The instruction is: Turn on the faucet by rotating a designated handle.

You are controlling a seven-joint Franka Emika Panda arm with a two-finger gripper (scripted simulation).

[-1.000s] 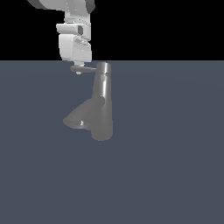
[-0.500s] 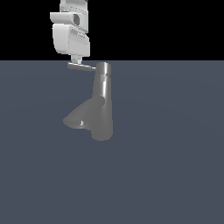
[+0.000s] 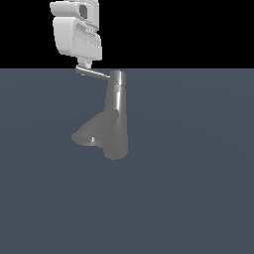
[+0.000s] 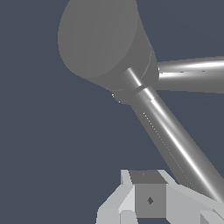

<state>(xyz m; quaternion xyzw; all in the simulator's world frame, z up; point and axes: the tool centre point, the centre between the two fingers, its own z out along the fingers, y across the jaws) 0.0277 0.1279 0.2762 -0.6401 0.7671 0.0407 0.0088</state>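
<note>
In the exterior view, the faucet (image 3: pixel 116 116) stands a little left of the frame's centre on a flat dark blue-grey floor (image 3: pixel 198 188). Its tall grey body narrows slightly toward a round cap just below the line where the floor meets the black background. A wide cone-shaped spout (image 3: pixel 92 133) flares from the body toward the lower left, its open mouth facing downward. The handle (image 3: pixel 93 73), a thin straight rod, sticks out from the cap toward the left and rises slightly as it goes. The white gripper (image 3: pixel 83 63) hangs in the upper left of the frame, its bulky housing against the black background. Its lowest tip sits at the outer end of the handle and appears to touch it. From this side the fingers overlap, so I cannot tell how wide the jaws stand.

In the wrist view, the faucet's round cap (image 4: pixel 98 37) fills the upper left of the frame, seen from above. The handle (image 4: pixel 175 135) runs as a bright rod from the cap down to the lower right corner. Another grey part (image 4: pixel 192 74) of the faucet reaches out to the right edge. The gripper (image 4: pixel 148 199) shows as pale blocks along the bottom edge, just beside the rod. The finger gap is cut off by the frame, so the jaw width cannot be told here either.
</note>
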